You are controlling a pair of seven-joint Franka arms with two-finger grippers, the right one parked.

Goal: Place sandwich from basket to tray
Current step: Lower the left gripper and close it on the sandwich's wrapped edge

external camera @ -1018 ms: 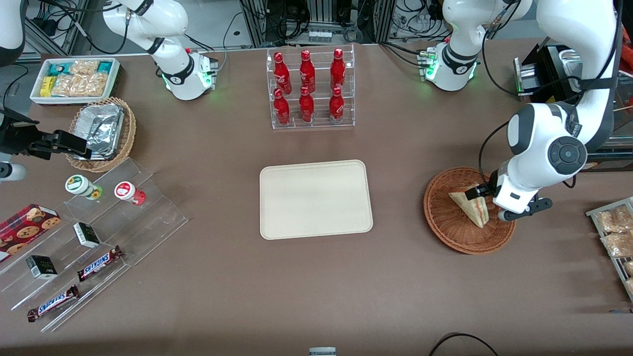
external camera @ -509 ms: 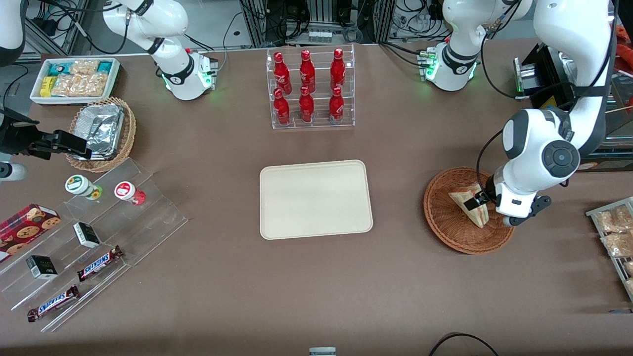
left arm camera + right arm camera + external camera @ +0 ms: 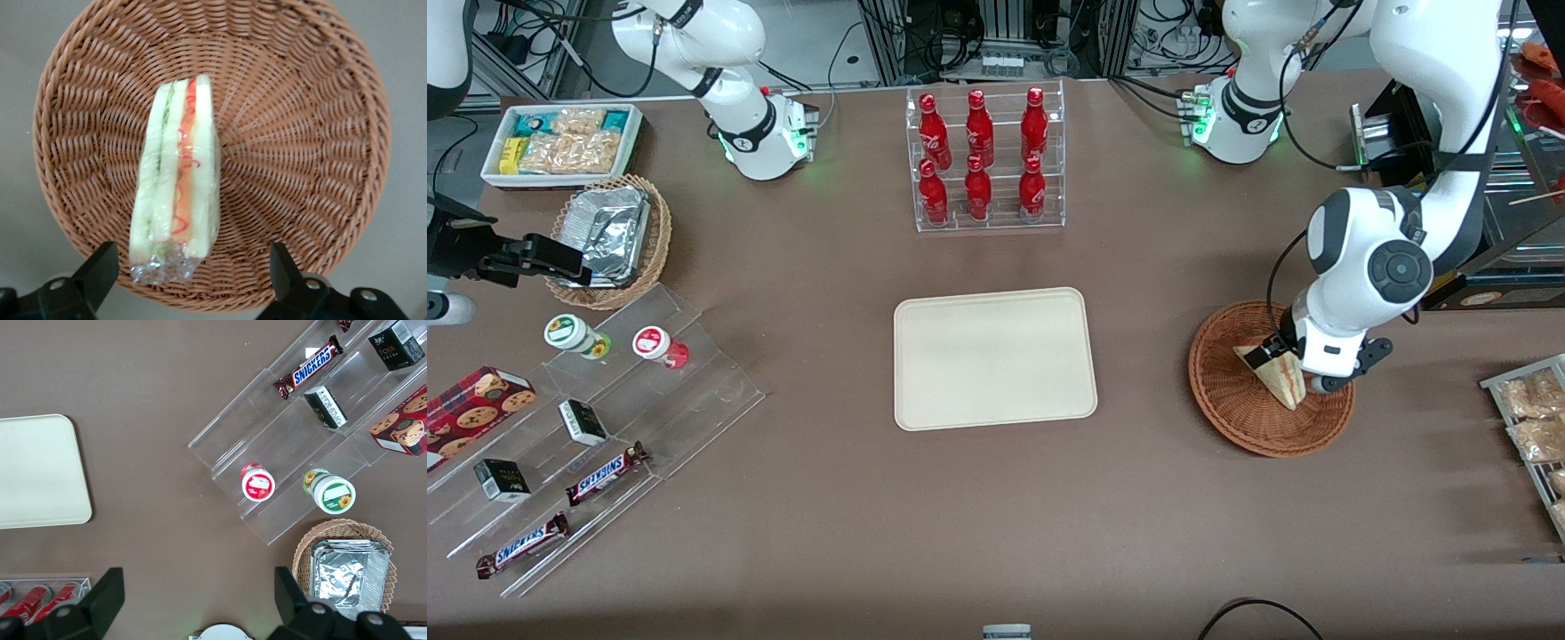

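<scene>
Over the basket your gripper hangs with its fingers spread wide apart, one on each side of the sandwich and neither touching it as far as the wrist view shows. You have nothing in hand yet.

The sandwich lies in the basket, wrapped in clear film, standing on an edge with its striped cut edge turned up toward the wrist camera. It sits off the basket's middle, toward the rim. From the front view the wrist covers part of the wedge, so you cannot judge there how close the fingers stand to the bread.

So the approach looks about finished, and the grasp itself is not made. Left for you: lower the fingers around the wedge, close across the two bread faces, lift it clear of the woven rim, carry it toward the parked arm's end of the counter, and set it down.

The tray lies bare at the counter's middle, well apart from the basket, with open counter between them. Nothing of the task's placing is done; judged from this, you are early in the job, with pick, carry and release all ahead.
</scene>
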